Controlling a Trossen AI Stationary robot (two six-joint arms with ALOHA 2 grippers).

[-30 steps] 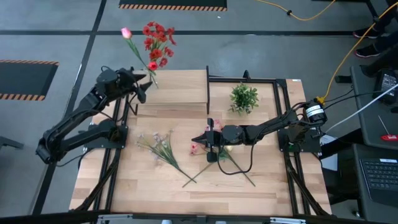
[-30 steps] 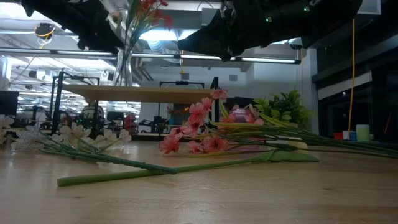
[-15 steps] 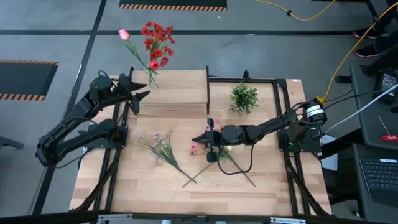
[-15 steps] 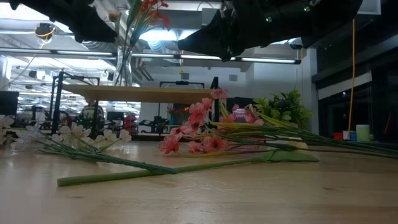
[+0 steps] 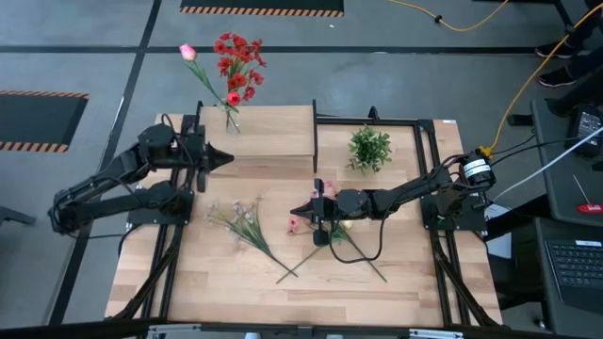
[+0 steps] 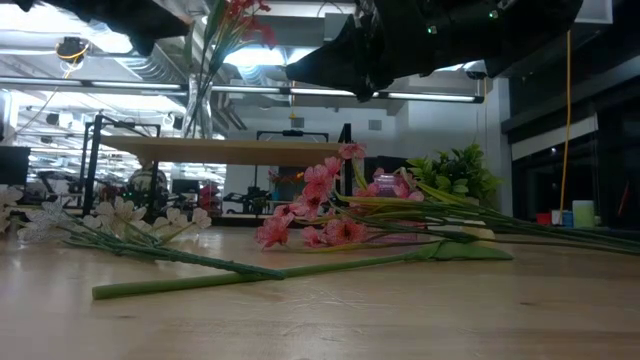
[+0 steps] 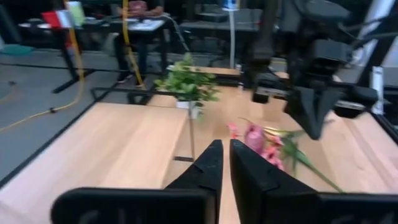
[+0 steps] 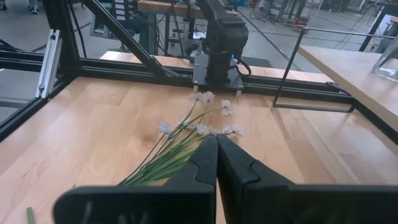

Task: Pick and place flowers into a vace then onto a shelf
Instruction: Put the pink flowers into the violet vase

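Left tool [image 5: 229, 158] withdrawn over shelf [image 5: 268, 141]

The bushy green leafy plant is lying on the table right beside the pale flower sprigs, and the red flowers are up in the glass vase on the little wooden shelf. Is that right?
Not quite. In the high view the bushy green leafy plant stands far from the pale flower sprigs, at the table's opposite back corner. The rest holds: the red flowers are in the glass vase on the little wooden shelf.

bare table front [image 5: 236, 297], flowers [image 5: 325, 226] mid-table
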